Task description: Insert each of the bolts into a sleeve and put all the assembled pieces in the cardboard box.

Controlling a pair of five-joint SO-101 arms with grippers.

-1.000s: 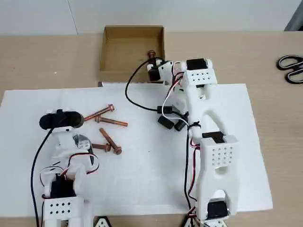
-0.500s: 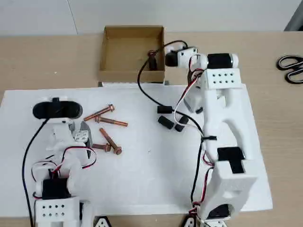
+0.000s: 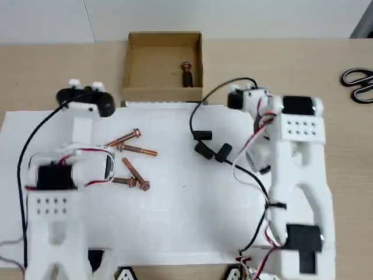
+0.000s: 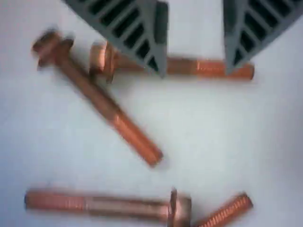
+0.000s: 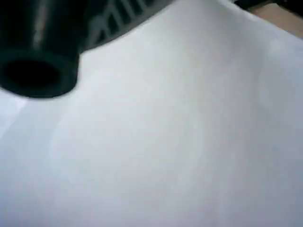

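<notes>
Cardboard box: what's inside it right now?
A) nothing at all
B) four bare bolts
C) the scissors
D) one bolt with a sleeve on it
D: the high view shows the cardboard box holding a single bolt in a dark sleeve near one wall, while the scissors lie well outside it.

The left arm's fingers (image 4: 137, 28) are matt grey plastic with ribbed faces. The bolt (image 4: 189, 66) crossing under their tips and the other bolts (image 4: 109, 111) just beside them are copper-toned metal with a soft sheen, smooth on the shank and threaded toward the end. The sheet (image 4: 227, 142) beneath the fingers is smooth, matt white paper. A sleeve (image 5: 40, 61) is dull black. The cardboard box (image 3: 154, 70) is matt brown, and the bench (image 3: 58, 76) is pale and wood-look.
</notes>
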